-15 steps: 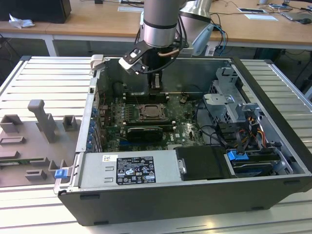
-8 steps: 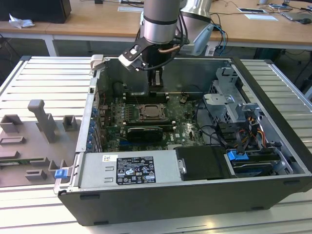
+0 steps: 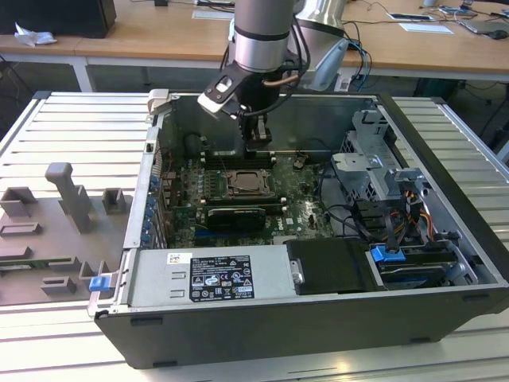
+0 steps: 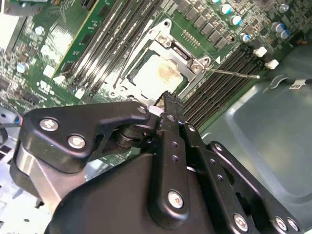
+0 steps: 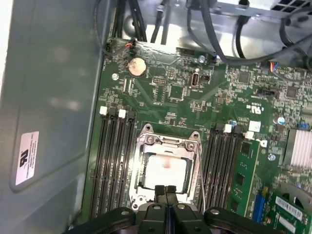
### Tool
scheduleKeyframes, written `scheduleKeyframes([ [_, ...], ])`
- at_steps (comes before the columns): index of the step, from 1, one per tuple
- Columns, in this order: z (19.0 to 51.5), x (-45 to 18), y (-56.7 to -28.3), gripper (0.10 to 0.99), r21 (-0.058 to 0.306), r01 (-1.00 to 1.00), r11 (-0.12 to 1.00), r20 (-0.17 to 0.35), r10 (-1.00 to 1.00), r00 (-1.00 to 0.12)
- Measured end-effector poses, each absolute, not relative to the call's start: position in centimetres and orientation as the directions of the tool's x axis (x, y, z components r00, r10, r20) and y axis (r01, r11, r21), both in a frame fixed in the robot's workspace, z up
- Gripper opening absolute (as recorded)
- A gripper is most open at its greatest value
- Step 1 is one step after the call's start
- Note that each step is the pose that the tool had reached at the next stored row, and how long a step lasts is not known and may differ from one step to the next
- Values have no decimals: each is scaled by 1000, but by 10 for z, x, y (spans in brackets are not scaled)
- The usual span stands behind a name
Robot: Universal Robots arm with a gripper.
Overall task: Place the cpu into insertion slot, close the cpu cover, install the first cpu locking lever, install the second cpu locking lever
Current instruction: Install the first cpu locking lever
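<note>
Gripper (image 5: 165, 189) pinched over cpu cover (image 5: 168, 142), exterior view's open case (image 3: 262, 338)

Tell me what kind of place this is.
Probably a robotics lab or test workshop: an open computer case sits on a slatted metal bench, a robot arm reaches into it, and wooden desks stand behind.

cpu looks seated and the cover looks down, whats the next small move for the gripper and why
Probably shift the shut gripper from the cover's edge onto the thin locking lever and press it down. The cpu sits seated with the cpu cover lying flat around it, while that lever juts out over the memory slots, seemingly unlatched.
</note>
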State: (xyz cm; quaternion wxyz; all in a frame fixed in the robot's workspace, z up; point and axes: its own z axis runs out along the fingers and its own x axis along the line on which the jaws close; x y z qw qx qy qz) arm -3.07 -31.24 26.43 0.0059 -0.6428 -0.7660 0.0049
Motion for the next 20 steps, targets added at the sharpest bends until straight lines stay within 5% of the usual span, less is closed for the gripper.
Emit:
scheduleKeyframes([
  [20,264,-31,-312,106,-3,869,496,1,869,-496],
])
